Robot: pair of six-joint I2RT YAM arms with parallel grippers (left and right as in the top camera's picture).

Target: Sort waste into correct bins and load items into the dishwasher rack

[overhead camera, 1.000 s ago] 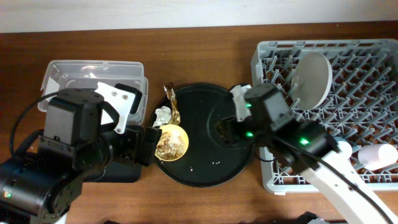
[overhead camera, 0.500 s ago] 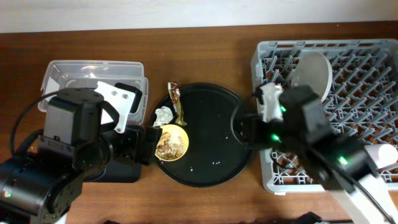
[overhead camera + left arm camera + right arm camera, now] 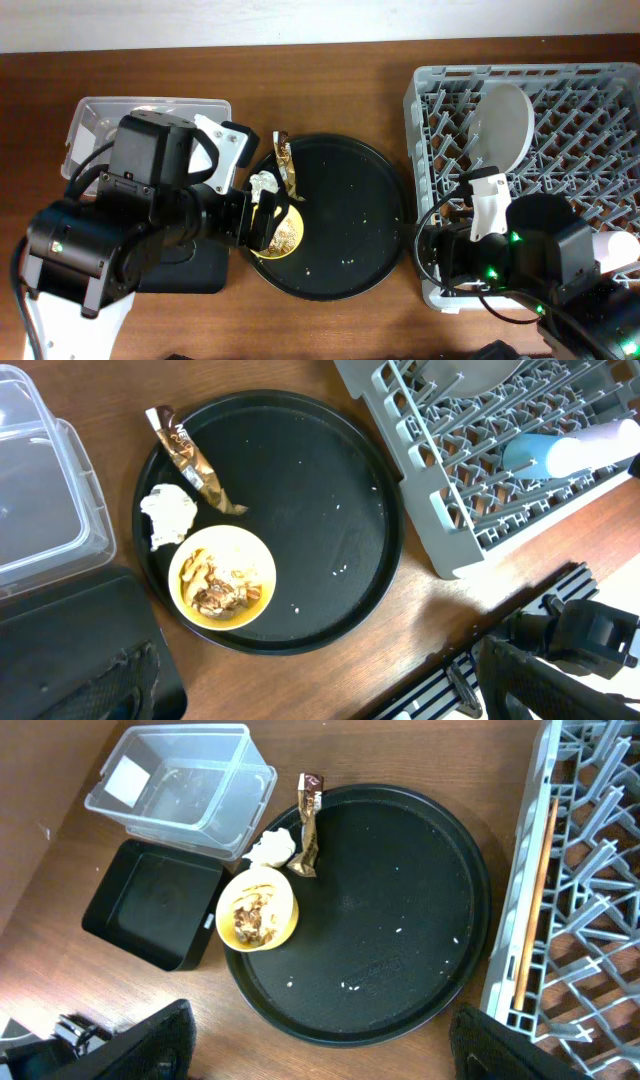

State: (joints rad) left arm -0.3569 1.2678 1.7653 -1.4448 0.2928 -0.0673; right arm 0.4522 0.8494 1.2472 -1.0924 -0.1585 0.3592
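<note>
The yellow bowl (image 3: pixel 279 231) holds brown food scraps (image 3: pixel 220 590) on the left of the round black tray (image 3: pixel 350 200). The white tissue (image 3: pixel 262 183) and brown-gold wrapper (image 3: pixel 286 170) lie behind it on the tray. My left gripper (image 3: pixel 262 222) hovers over the bowl, open and empty (image 3: pixel 320 695). My right gripper (image 3: pixel 440 262) is open and empty (image 3: pixel 330 1055), at the rack's front left corner. The grey rack (image 3: pixel 570 110) holds the pale plate (image 3: pixel 502 124) upright, the pink cup (image 3: pixel 612 250), the blue cup (image 3: pixel 548 452) and the chopsticks (image 3: pixel 536 900).
The clear tub (image 3: pixel 95 120) with a white label (image 3: pixel 126 781) stands at the back left. The shallow black bin (image 3: pixel 150 905) sits in front of it, beside the round tray. Crumbs (image 3: pixel 348 262) dot the tray. The table's front edge (image 3: pixel 500 650) is close below.
My right arm has drawn back from the round tray to the rack's front left corner. My left arm has moved right and forward, over the bowl.
</note>
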